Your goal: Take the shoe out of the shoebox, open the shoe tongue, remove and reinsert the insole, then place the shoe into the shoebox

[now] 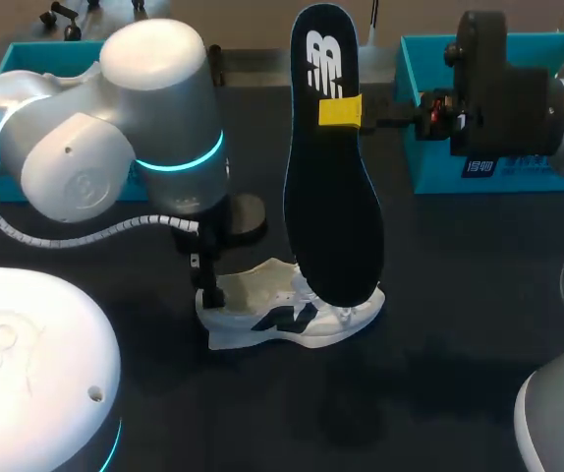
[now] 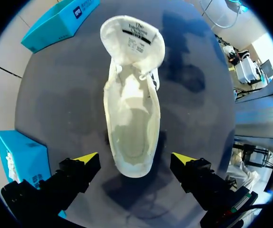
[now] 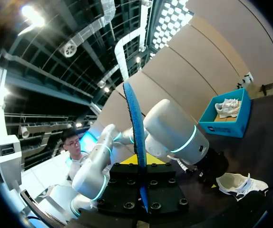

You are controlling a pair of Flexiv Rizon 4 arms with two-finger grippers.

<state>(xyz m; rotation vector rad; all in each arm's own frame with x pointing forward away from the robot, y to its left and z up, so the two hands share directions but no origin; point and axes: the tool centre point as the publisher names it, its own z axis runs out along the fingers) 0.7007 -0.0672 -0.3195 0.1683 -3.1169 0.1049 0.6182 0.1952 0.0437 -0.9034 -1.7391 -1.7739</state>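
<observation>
A white shoe point(image 1: 287, 317) stands on its sole on the black table, toe to the right. From the left wrist view the shoe point(image 2: 131, 118) has its tongue point(image 2: 132, 38) folded forward and its inside bare. My left gripper point(image 2: 135, 160) hangs open over the heel, one yellow tip on each side and touching nothing. It also shows as my left gripper point(image 1: 208, 287) at the heel in the head view. My right gripper point(image 1: 341, 110) is shut on the dark insole point(image 1: 331, 197), which stands upright above the shoe's toe. From the right wrist the insole point(image 3: 135, 123) is edge-on between my right gripper point(image 3: 140, 164).
A teal shoebox point(image 1: 479, 118) stands at the back right behind my right arm, another teal box point(image 1: 27, 59) at the back left. The teal box point(image 3: 227, 116) in the right wrist view holds another shoe. My left arm's elbow point(image 1: 154, 108) rises over the shoe's left side.
</observation>
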